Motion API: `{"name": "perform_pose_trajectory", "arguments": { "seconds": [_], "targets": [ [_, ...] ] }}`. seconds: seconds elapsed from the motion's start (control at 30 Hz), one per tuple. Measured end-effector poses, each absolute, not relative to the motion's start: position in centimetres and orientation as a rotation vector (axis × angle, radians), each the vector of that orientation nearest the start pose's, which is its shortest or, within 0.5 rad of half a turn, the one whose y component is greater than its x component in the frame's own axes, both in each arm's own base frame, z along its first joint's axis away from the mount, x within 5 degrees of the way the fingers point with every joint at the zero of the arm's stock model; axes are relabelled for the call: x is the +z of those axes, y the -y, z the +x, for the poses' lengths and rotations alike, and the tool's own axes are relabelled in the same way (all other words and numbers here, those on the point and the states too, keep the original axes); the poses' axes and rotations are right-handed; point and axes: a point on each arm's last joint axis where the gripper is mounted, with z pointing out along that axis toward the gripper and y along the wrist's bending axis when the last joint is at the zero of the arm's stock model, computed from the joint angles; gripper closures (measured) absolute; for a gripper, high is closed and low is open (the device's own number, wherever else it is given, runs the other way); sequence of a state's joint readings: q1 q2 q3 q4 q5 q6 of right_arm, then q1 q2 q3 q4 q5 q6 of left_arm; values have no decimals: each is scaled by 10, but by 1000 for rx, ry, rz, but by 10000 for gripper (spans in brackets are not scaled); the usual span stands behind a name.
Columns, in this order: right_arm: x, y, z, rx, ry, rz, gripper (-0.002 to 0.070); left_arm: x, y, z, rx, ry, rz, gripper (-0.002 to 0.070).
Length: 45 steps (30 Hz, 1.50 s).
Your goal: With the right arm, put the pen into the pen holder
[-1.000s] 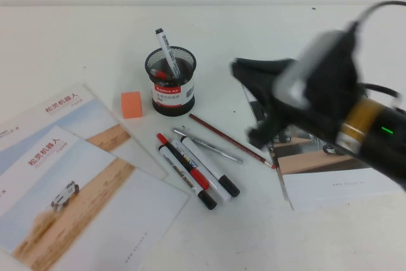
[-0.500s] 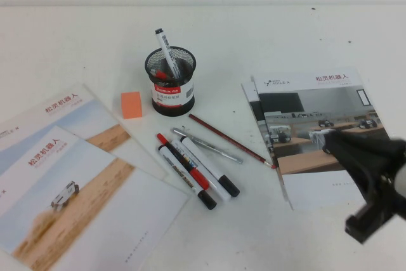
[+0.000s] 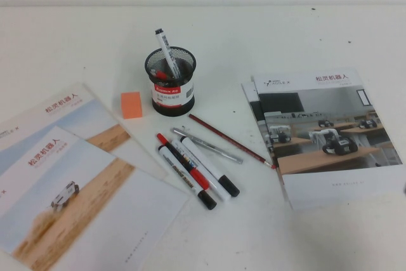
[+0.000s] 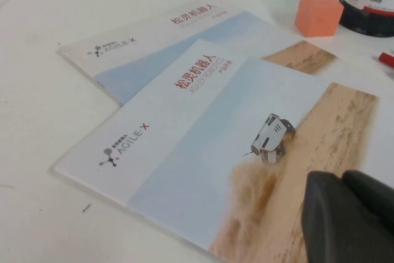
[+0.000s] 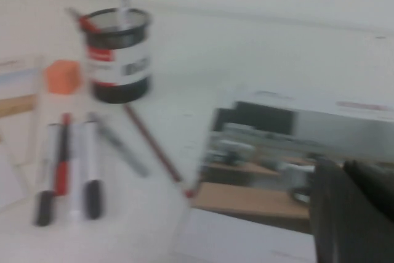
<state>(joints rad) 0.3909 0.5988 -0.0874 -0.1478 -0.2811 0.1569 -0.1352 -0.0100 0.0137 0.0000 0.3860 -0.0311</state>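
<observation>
White table lying bare of arms in the high view: the right arm is withdrawing, its pen delivered.
Nearest the robot, the right gripper (image 5: 354, 210) is hanging short of the office brochure (image 3: 323, 134), jaws together and holding nothing; it has gone from the high view, where it was crossing half a second ago. The left gripper (image 4: 348, 217) is parked short of the desert booklets (image 3: 76, 188), fingers pressed together. Farther out, spare markers (image 3: 196, 169), a silver pen (image 3: 208, 146) and a red pencil (image 3: 229, 139) are lying loose. Beyond them the pen (image 3: 166, 53) is standing tilted inside the pen holder (image 3: 171, 82), so the task looks finished. Only the wrist views are showing either gripper; only the high view is showing everything else together, orange block (image 3: 132, 104) included.
</observation>
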Motion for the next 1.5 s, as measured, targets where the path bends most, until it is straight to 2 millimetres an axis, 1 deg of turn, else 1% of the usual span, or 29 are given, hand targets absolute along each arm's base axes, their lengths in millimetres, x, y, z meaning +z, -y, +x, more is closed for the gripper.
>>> {"name": "perform_pose_trajectory", "arguments": {
  "seconds": [0.17,0.27,0.4,0.5,0.67,0.8,0.97,1.2,1.5],
  "targets": [
    [201,-21,87,197,-1673,-184,695,174,7,52,-115,-1872,98,676],
    [198,-12,78,137,-1652,-104,695,174,7,52,-115,-1872,98,676],
    [192,-5,69,80,-1703,-45,695,174,7,52,-115,-1872,98,676],
    [185,-4,65,95,-1768,-8,695,174,7,52,-115,-1872,98,676],
    [174,-6,61,171,-1899,72,695,174,7,52,-115,-1872,98,676],
    [169,-8,59,240,-1952,125,695,174,7,52,-115,-1872,98,676],
    [171,-10,57,260,-1923,99,695,174,7,52,-115,-1872,98,676],
    [175,-9,53,200,-1847,0,695,174,7,52,-115,-1872,98,676],
    [174,-9,53,185,-1846,-13,695,174,7,52,-115,-1872,98,676]
  ]
}}
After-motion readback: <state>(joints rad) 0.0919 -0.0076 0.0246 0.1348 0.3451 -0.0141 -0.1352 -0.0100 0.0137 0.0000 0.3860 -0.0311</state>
